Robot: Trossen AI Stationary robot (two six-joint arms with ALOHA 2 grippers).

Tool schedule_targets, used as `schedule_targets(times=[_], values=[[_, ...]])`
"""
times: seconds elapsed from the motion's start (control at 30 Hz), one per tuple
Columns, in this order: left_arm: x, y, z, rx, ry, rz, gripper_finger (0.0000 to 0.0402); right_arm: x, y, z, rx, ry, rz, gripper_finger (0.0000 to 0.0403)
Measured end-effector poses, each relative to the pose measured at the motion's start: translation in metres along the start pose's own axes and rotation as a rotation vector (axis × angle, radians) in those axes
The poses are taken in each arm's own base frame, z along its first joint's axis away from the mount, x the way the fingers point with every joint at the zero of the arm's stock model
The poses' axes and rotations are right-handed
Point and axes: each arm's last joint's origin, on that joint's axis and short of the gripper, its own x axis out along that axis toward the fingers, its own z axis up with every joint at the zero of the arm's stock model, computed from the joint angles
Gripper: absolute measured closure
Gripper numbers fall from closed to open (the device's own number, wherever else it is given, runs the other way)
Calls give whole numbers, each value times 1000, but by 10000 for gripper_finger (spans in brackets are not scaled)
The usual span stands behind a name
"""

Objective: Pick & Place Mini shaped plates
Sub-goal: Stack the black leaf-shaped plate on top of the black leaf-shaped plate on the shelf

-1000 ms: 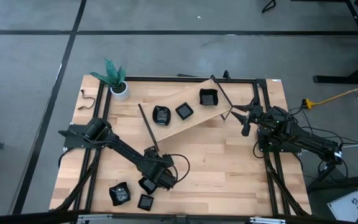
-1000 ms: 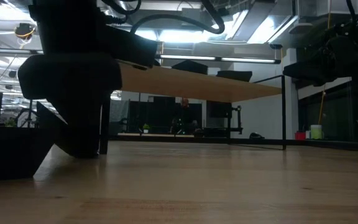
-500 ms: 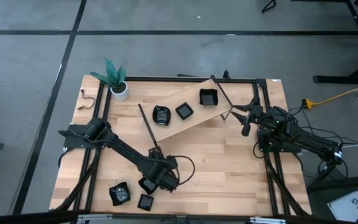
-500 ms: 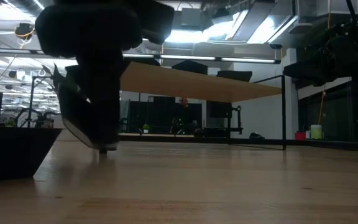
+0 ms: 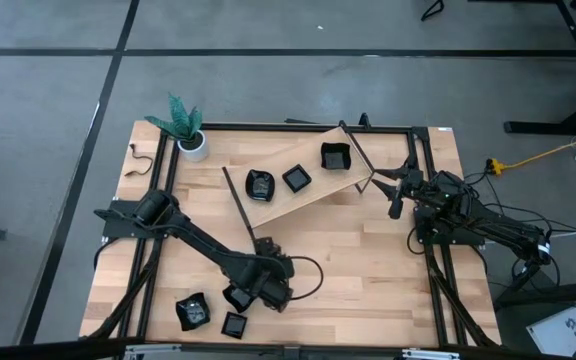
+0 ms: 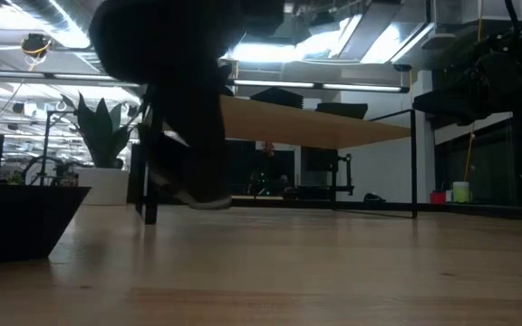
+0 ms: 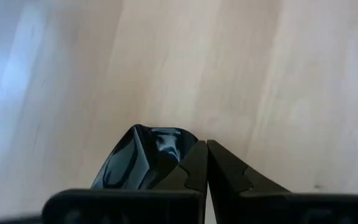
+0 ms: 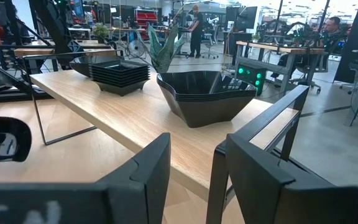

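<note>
left gripper [image 7: 207, 163] fingers pinched shut on a glossy black plate [image 7: 143, 158] rim.

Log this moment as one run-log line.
left claw: shut on mini plate, above table | right claw: open, waiting beside raised shelf | shelf: three plate stacks

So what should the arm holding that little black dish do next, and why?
Probably carry it up toward the raised wooden shelf. The left gripper is shut on a small black plate, lifted over bare table, and three stacks of plates already sit on that shelf.
</note>
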Motion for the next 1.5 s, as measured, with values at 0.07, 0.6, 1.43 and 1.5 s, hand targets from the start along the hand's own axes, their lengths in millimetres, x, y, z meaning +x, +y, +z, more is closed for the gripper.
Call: schedule_targets(times=[0.07,0.6,1.43,1.5], values=[[1,-1,3,26,-22,-18,399,0,0,0,0,0,-1,249],[-20,3,38,162,-280,-141,400,0,0,0,0,0,-1,249],[-97,44,65,172,-595,64,399,0,0,0,0,0,0,249],[-101,48,66,146,-610,119,399,0,0,0,0,0,0,249]])
